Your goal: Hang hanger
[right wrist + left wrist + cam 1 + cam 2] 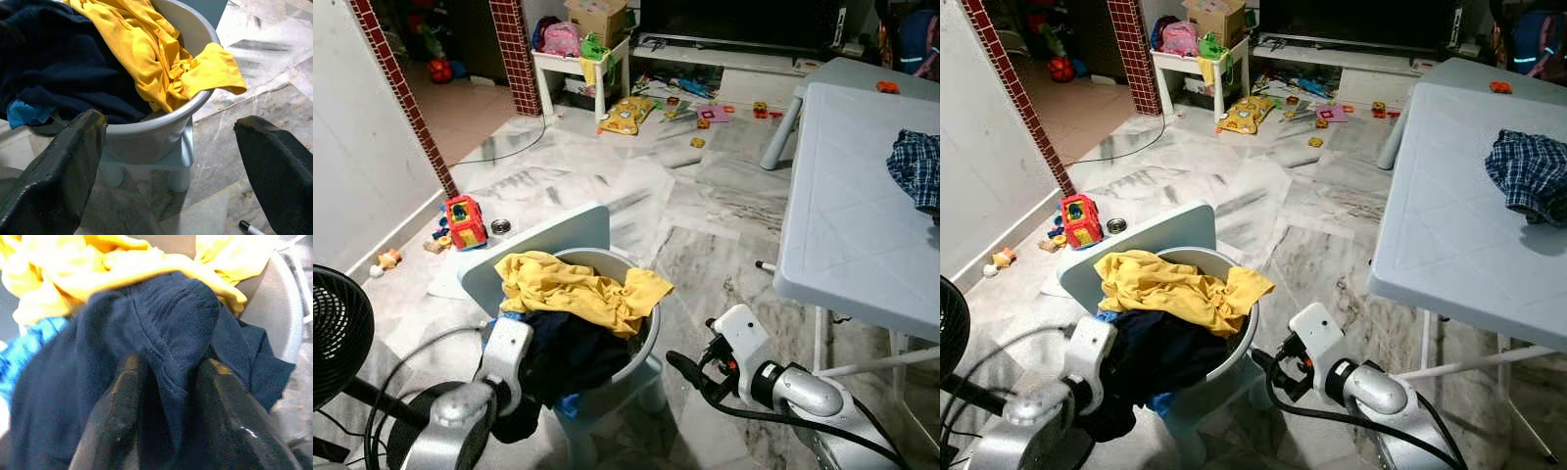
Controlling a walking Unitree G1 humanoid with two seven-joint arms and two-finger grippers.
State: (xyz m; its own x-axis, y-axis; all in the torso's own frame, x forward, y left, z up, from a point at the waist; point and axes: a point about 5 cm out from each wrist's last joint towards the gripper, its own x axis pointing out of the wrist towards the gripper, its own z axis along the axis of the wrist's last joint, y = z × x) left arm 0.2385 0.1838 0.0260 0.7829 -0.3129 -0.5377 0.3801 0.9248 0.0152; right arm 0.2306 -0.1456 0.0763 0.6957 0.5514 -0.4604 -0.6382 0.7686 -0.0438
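A grey basin (649, 311) stands on a small pale blue chair (558, 233). A yellow garment (570, 282) drapes over its rim, and a dark navy garment (576, 351) lies under it beside a bit of bright blue cloth (19, 357). My left gripper (168, 401) reaches into the basin from the near side, shut on a fold of the navy garment (166, 323). My right gripper (168, 122) hangs open just to the right of the basin, low by the chair's legs, with nothing between its fingers (58, 171).
A white plastic table (852, 206) with a blue plaid cloth (915, 166) stands close on the right. A black fan (337, 333) is at the near left. A red toy truck (465, 221) and scattered toys lie on the marble floor. A marker (250, 228) lies by the chair.
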